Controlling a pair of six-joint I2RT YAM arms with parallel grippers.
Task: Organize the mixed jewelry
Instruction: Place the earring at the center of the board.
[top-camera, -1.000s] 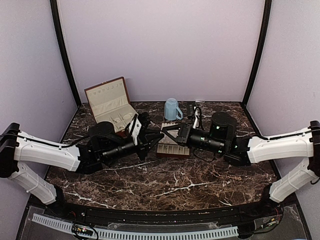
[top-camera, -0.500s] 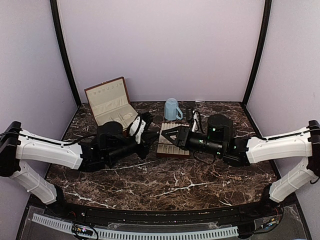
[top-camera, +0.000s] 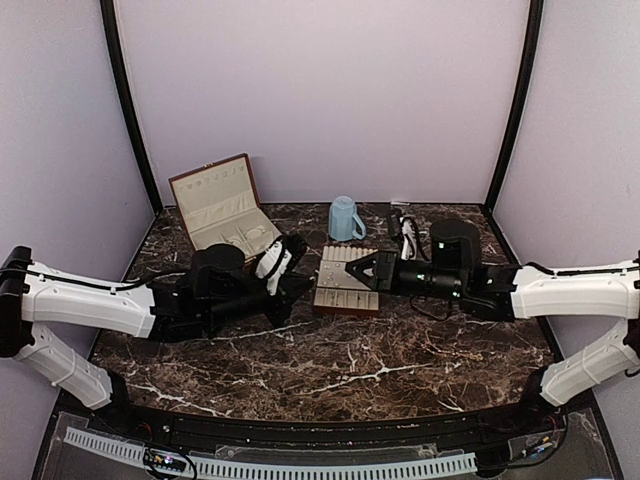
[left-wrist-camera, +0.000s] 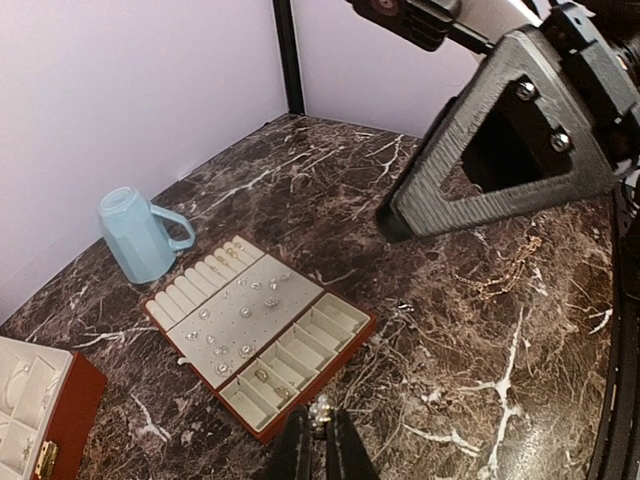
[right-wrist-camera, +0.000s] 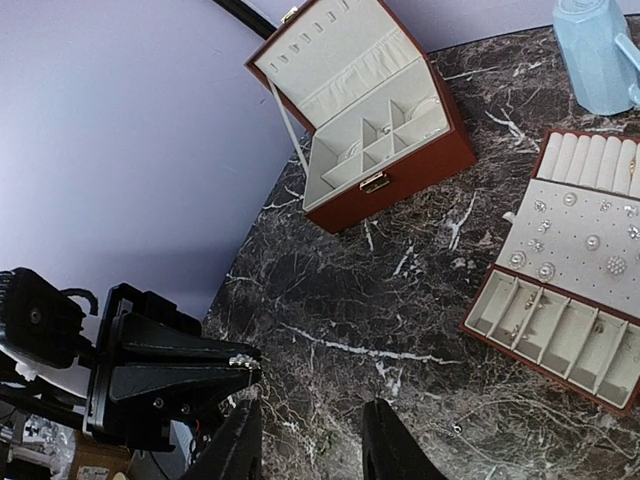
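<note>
1. The mixed jewelry is lying as tiny silvery specks on the flat middle panel of the tray. A few pieces are sitting in its oblong compartments, and a stray speck is resting on the table just beside it.
2. The tray is showing a soft cream lining, a reddish-brown rim and a row of rounded rolls at the end nearest the pale blue, faceted mug.
3. The table is gleaming with a dark marble pattern, veined white.
4. The left gripper is pinching a small glinting piece between its narrow black fingers, hovering near the tray's compartment end.
5. The right gripper is standing partly open, its fingers a little apart and holding nothing.
6. The right wrist view is revealing the inside of the reddish-brown box, with cream-lined cells and a notched lid. The left wrist view is catching only the box's corner.
7. The overhead view alone is showing both arms whole, their grippers pointing at each other across the tray.
</note>
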